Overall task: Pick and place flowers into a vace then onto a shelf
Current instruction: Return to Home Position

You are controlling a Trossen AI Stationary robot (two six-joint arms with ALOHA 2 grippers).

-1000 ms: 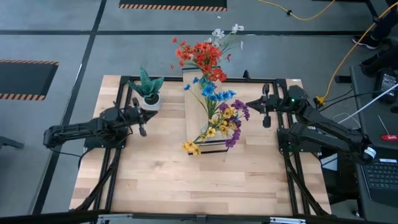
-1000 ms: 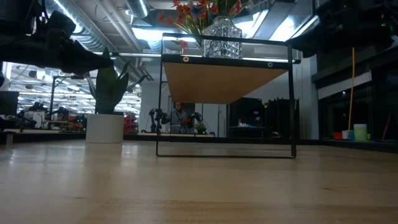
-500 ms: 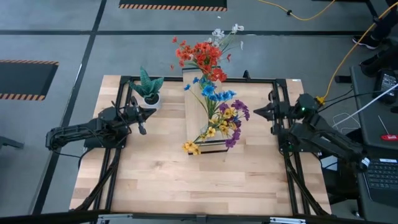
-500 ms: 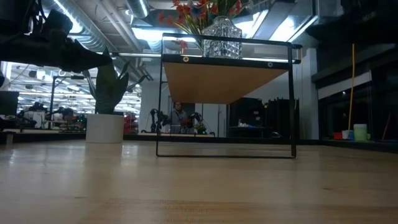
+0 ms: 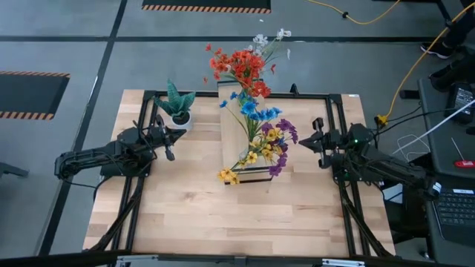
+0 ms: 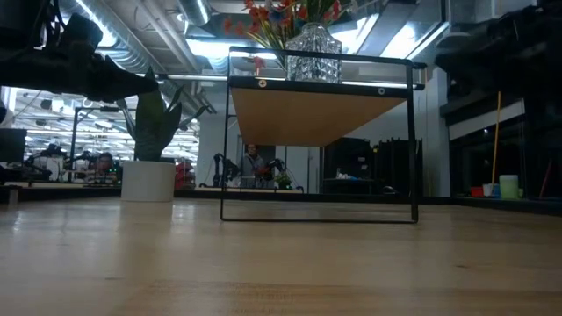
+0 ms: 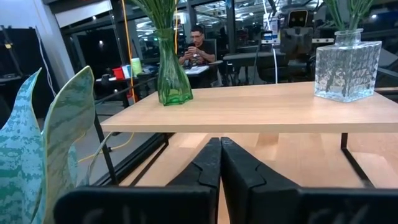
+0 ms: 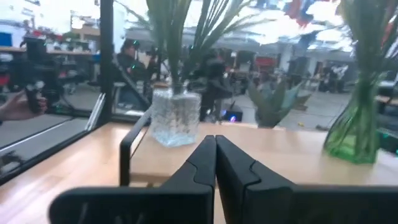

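Observation:
The flowers, red-orange (image 5: 241,67), blue (image 5: 257,111) and yellow and purple (image 5: 271,146), stand by their green stems in two vases on the shelf (image 5: 236,141). The clear cut-glass vase (image 7: 347,65) is at the shelf's near end and the green glass vase (image 7: 171,74) at its far end. My left gripper (image 5: 169,146) hovers shut to the left of the shelf, pointing level at it. My right gripper (image 5: 303,142) hovers shut to the right of the shelf, also pointing at it. Neither gripper holds anything.
A spiky green plant in a white pot (image 5: 177,110) stands on the table at the far left, close to my left gripper. The shelf's black metal legs (image 6: 222,149) stand on the tabletop. Bare wood lies between the shelf and the near edge (image 5: 237,222).
My right gripper has sunk and drifted toward the table's near edge, staying shut and still pointing at the shelf. The flowers and vases have not moved.

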